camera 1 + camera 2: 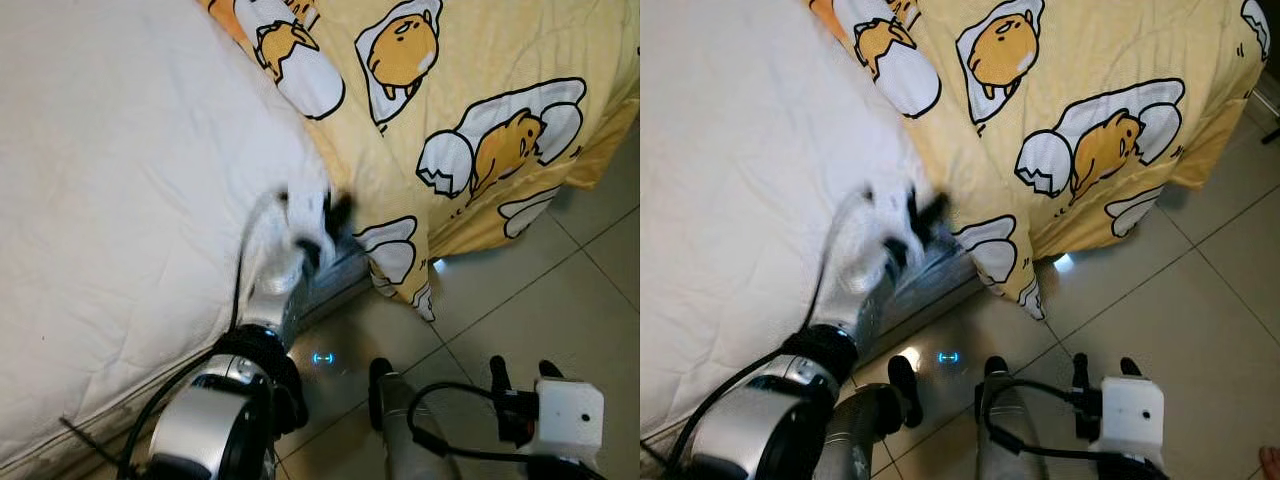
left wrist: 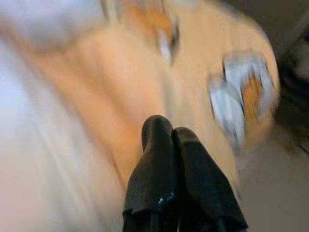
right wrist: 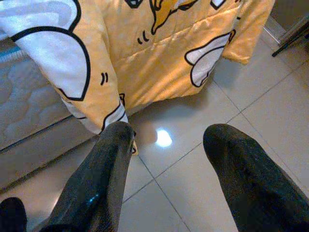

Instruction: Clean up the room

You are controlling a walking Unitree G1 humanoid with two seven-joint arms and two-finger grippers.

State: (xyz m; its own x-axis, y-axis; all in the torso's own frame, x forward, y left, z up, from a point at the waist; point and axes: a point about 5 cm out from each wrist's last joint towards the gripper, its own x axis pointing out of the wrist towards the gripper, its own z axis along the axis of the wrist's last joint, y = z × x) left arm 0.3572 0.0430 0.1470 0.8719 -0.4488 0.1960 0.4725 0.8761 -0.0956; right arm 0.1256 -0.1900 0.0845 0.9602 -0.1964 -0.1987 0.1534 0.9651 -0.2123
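Two grippers: left gripper (image 1: 325, 215) blurred at yellow egg-print quilt (image 1: 480, 110), fingers (image 2: 193, 174) pressed together; right gripper (image 3: 166, 145) spread wide.
Advice: quilt edge is best pinched firmly, then drawn across white mattress (image 1: 110, 180).

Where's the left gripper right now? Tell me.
In the left eye view, the left gripper is raised on the robot's left at the bed's edge, where the white sheet meets the yellow blanket.

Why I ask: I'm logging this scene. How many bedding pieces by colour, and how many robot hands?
yellow blanket: 1
white sheet: 1
Robot hands: 2, the left hand and the right hand
Total: 4
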